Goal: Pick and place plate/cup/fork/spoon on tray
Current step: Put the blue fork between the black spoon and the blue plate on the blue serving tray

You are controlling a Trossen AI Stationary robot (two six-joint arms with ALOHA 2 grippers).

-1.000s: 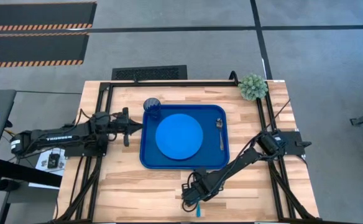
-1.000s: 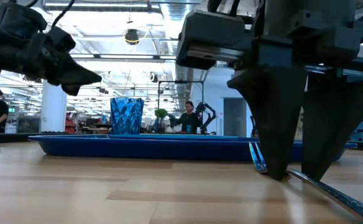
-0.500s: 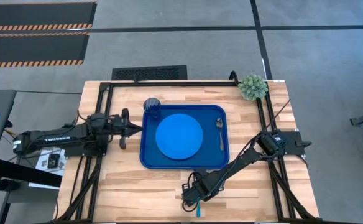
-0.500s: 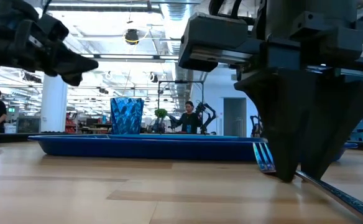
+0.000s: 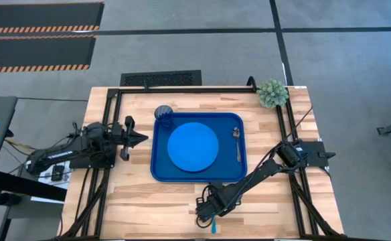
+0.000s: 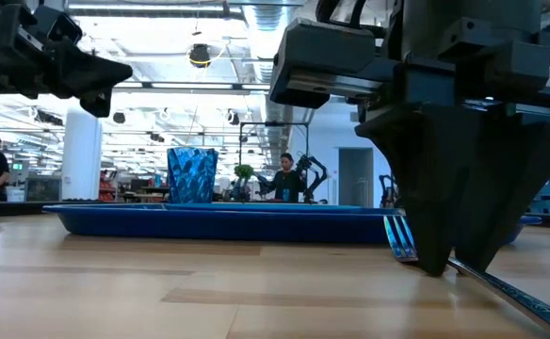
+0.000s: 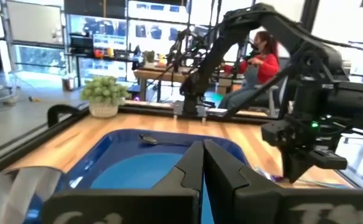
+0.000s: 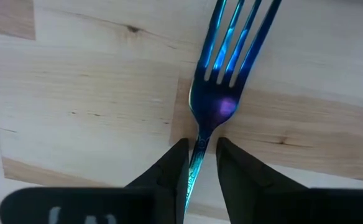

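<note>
Right tool down at the near edge of the wooden bench, fingers part open around the neck of the light-blue fork, tines pointing away past the fingertips, fork lying flat on the wood. Seen from above, same tool just near of the tray, fork handle poking out toward the bench's near edge. Dark-blue tray at bench centre, carrying the round blue plate in its middle, the translucent cup at its far-left corner and the grey spoon along its right side. Left tool hanging above the bench just left of the tray, fingers pressed together and pointing toward it, nothing held. Small green potted plant at the far-right corner of the bench. Beyond the bench, a seated person in a red top in the room.
</note>
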